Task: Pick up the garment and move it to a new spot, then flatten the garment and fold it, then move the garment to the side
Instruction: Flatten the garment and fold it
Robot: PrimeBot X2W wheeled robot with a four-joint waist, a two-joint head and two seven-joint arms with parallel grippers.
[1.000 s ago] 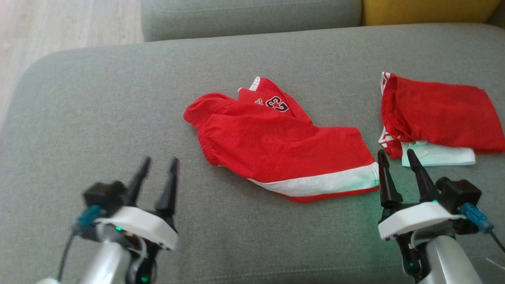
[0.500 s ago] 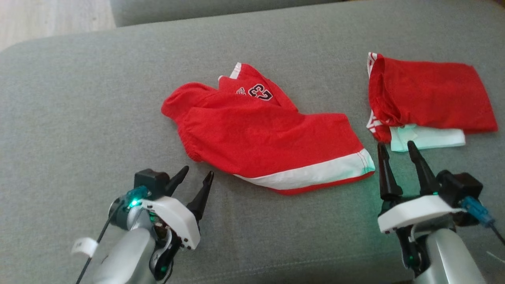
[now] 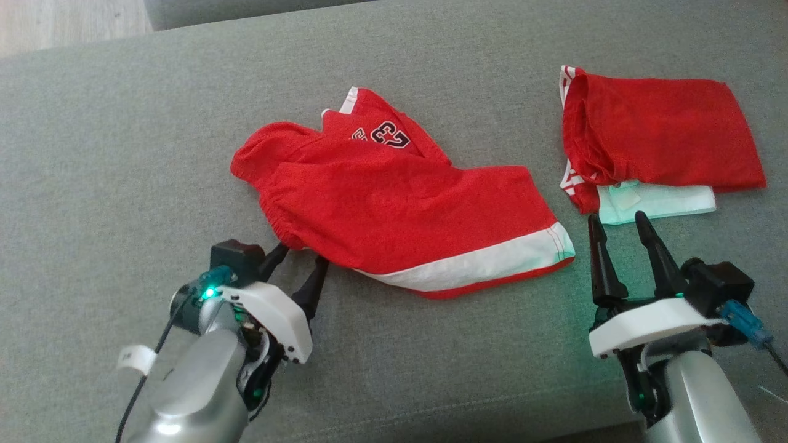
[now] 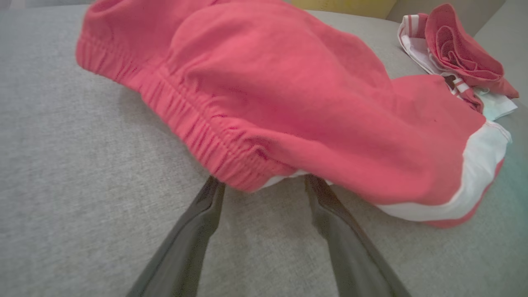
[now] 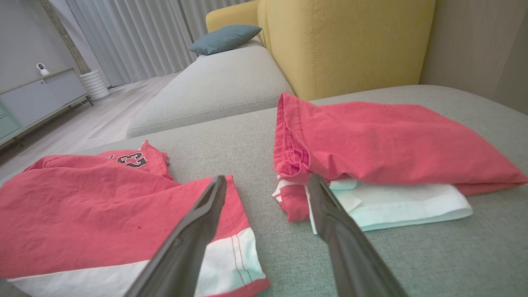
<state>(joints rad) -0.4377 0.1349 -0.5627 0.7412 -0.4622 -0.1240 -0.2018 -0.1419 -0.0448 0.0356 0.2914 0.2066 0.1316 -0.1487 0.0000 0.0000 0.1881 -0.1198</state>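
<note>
The garment (image 3: 400, 209), red with a white band along its near-right hem and a number print at its far edge, is found lying crumpled on the grey seat (image 3: 123, 154), about mid-width. Its elastic waistband (image 4: 185, 123) is turned to the left.

The left gripper (image 3: 303, 254) is placed at the garment's near-left edge. Its jaws are spread apart and nothing is clasped between them. In the left wrist view its fingers (image 4: 185, 247) are seen running up to the waistband, with their tips hidden under the cloth's edge; whether the cloth is touched cannot be told.

The right gripper (image 3: 617, 216) is positioned over the seat, between the garment's white-banded corner and a pile (image 3: 659, 141) on the right. Its jaws are likewise spread, and nothing is held. The pile is made up of a folded red piece laid over a pale cloth (image 3: 665, 203), and is set apart from the garment.

A yellow chair (image 5: 350, 41) is noted beyond the seat in the right wrist view.
</note>
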